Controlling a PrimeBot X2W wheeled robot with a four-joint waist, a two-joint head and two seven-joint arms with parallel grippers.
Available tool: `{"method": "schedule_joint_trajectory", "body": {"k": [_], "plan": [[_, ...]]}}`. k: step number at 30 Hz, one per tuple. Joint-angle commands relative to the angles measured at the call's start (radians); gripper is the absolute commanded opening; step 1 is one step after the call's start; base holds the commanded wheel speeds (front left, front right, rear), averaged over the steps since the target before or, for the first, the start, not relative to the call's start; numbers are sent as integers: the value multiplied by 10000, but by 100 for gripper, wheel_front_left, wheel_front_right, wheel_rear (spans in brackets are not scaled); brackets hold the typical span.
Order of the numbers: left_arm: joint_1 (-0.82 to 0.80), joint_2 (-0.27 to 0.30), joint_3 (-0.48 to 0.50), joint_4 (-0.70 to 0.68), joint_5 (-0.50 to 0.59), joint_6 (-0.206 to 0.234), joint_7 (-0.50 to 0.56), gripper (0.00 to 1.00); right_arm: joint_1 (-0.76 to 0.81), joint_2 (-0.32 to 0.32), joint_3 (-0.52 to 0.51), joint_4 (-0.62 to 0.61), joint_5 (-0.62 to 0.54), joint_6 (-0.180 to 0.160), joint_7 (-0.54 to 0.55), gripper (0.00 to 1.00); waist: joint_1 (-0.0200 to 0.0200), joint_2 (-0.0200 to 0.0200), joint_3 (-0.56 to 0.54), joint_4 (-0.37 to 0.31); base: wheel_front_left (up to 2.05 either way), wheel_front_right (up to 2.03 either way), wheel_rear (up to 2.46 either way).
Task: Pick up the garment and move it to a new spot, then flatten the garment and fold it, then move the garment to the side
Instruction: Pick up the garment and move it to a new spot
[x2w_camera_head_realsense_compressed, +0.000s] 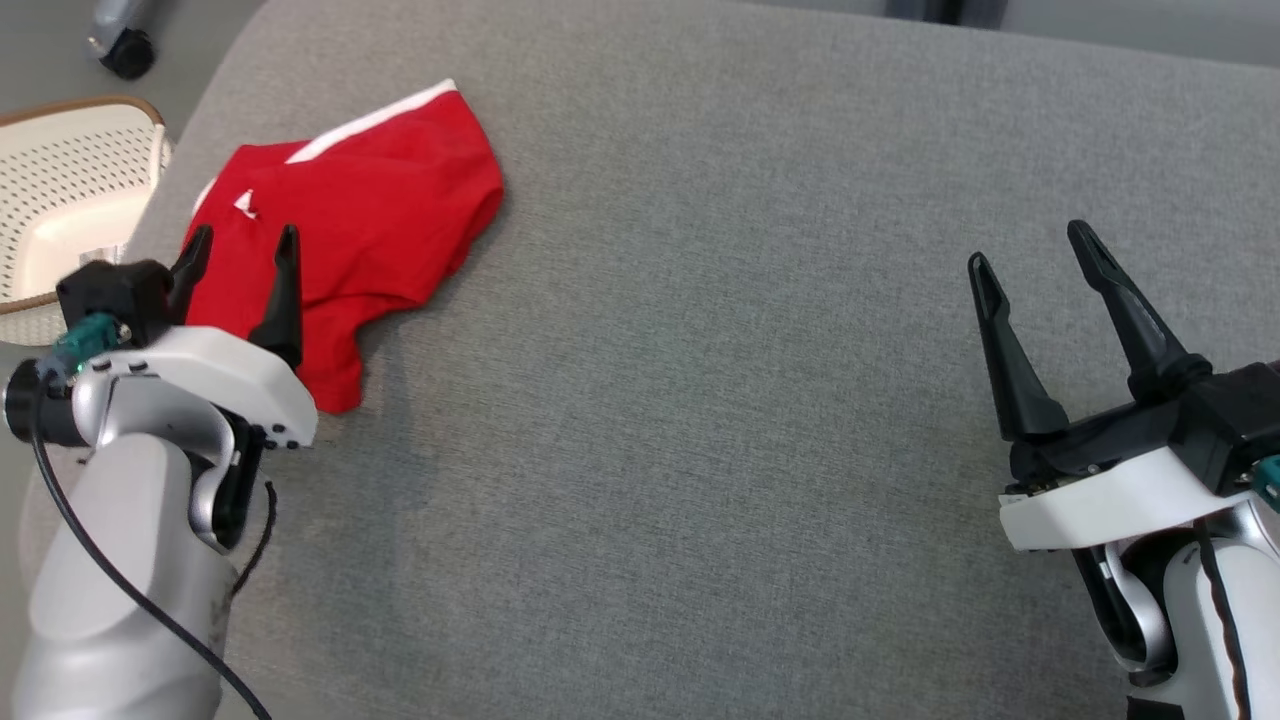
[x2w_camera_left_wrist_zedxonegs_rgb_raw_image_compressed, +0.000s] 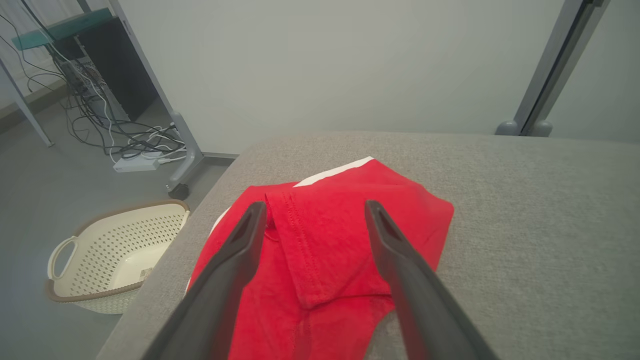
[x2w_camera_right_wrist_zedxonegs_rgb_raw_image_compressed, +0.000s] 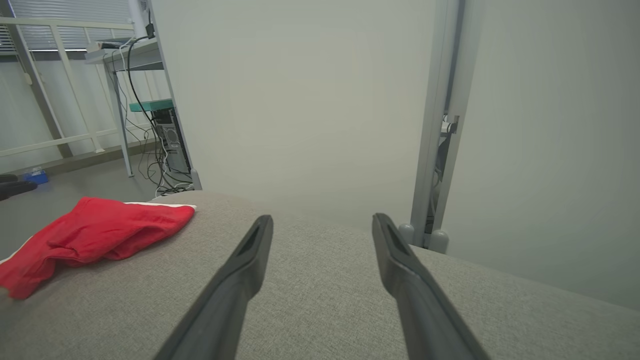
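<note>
The red garment (x2w_camera_head_realsense_compressed: 380, 210) lies crumpled in the upper left of the head view, near the gray bench's (x2w_camera_head_realsense_compressed: 700, 400) left edge. Its long axis runs from lower left to upper right. The left gripper (x2w_camera_head_realsense_compressed: 244, 235) is poised at its lower left part, jaws spread wide and empty. The right gripper (x2w_camera_head_realsense_compressed: 1030, 245), jaws likewise released, sits well apart at the right, so the left arm is nearer.

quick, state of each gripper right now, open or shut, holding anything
left gripper: open, holding nothing, poised over the red garment
right gripper: open, holding nothing, over the grey surface
</note>
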Motion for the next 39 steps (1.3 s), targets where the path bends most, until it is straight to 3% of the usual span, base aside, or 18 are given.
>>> {"method": "schedule_joint_trajectory", "body": {"k": [1, 11, 18, 19, 20, 21, 26, 33, 39], "plan": [[-604, 192, -45, 476, -53, -119, 356, 100, -172, -63, 38, -242, -74, 2, 121, 100, 0, 0, 700, -456, 0, 0, 0], [-2539, 664, -155, 2783, -513, -471, 1996, 100, -332, -78, 190, -473, -59, 2, 103, 100, 0, 0, 1276, -987, 0, 0, 0], [-2941, 690, -251, 4047, -799, -592, 2904, 100, -335, -66, 165, -369, -23, 2, 16, 100, 0, 0, 1323, -1196, 0, 0, 0], [-2945, 672, -303, 4179, -828, -646, 3017, 44, -330, -65, 160, -356, -16, 2, -1, 100, 0, 0, 1320, -1218, 0, 0, 0], [-2976, 670, -332, 4310, -872, -660, 3086, 12, -326, -60, 159, -344, -13, 1, -19, 100, 0, 0, 1316, -1233, 0, 0, 0], [-2999, 690, -363, 4398, -897, -678, 3097, 0, -325, -50, 153, -326, -12, 2, -42, 100, 0, 0, 1307, -1245, 0, 0, 0], [-3116, 800, -454, 4439, -817, -634, 2384, 0, -289, 17, 125, -152, -14, 2, -102, 100, 0, 0, 1144, -1249, 0, 0, 0], [-3211, 853, -480, 3799, -532, -374, 74, 0, -307, 147, 80, 180, 52, 2, -312, 100, 0, 0, 523, -1241, 0, 0, 0], [-2866, 604, -779, 2769, -399, -510, -1462, 0, -257, 388, 9, 655, 154, 2, -612, 100, 0, 0, -333, -1418, 0, 0, 0]]}}
